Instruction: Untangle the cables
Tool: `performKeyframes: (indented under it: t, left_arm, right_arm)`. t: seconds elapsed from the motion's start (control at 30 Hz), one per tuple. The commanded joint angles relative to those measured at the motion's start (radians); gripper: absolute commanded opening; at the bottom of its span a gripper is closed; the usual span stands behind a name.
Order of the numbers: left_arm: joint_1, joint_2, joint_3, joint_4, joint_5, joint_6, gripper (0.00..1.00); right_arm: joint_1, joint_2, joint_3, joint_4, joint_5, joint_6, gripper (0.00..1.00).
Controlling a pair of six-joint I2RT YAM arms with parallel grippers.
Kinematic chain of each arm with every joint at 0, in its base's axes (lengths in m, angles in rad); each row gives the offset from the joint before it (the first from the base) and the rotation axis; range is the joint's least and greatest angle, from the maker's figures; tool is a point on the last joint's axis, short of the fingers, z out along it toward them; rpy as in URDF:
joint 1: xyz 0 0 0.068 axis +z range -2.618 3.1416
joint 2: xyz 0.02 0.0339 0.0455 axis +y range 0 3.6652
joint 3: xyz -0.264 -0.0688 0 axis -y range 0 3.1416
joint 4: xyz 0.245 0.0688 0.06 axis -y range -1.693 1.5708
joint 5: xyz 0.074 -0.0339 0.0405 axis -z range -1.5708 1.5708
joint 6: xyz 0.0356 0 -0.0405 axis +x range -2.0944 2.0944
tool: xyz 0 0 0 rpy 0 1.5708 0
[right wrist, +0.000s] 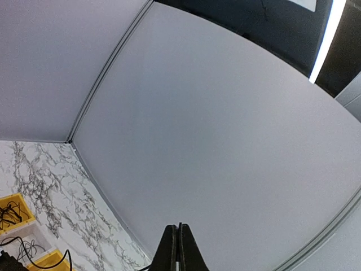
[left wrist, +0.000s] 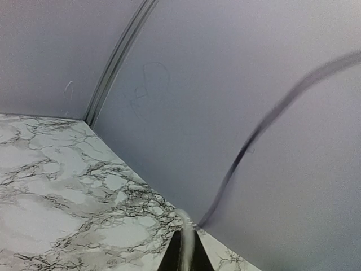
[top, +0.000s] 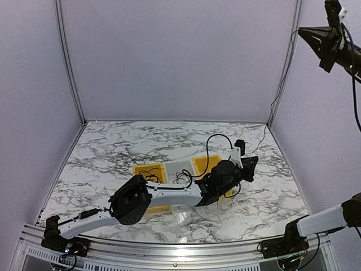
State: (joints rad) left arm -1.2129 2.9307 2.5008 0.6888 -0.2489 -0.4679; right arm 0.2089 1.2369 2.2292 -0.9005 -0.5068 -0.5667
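We worry most about the grip. The left end effector (left wrist: 185, 237) is clenched, and only its very tips appear to pinch a thin black cable (left wrist: 248, 144), which rises away above it and to one side. A pull could slip that strand free. If it is knotted with the other cables (top: 151, 175) lying in the bins (top: 197, 160) just behind the end effector, a pull could also drag the bundle or tip a bin across the counter (left wrist: 56, 192). The right end effector (right wrist: 179, 231) is clamped shut on a thin black cable and points at the wall, with the other cables well below it.
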Motion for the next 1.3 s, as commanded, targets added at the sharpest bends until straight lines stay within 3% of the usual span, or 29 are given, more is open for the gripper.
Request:
performKeyframes:
  t: [0.0,0.37,0.47,0.6,0.8,1.07,1.27]
  left_arm:
    - [-0.033,0.016,-0.008,0.011,0.051,0.001,0.01]
    - [-0.066,0.003,-0.062,0.007,0.103,0.003,0.01]
    - [-0.070,-0.076,-0.132,0.015,0.140,0.016,0.24]
    - [-0.086,-0.238,-0.314,0.054,0.143,0.049,0.47]
    - [-0.107,-0.454,-0.572,0.130,0.140,0.066,0.64]
    - [-0.108,-0.780,-0.931,0.188,0.121,0.039,0.68]
    - [-0.105,-1.084,-1.377,0.176,0.016,0.072,0.68]
  right_arm:
    - [-0.009,0.027,0.126,0.067,0.012,0.039,0.00]
    - [-0.009,0.072,0.204,0.143,0.060,0.036,0.00]
    - [-0.009,0.069,0.166,0.134,0.044,0.036,0.00]
    - [-0.009,0.064,0.121,0.123,0.034,0.022,0.00]
    - [-0.009,0.052,0.049,0.125,0.032,0.001,0.00]
    - [-0.010,0.037,-0.038,0.128,0.018,-0.010,0.00]
    - [-0.009,0.024,-0.144,0.137,-0.055,0.016,0.00]
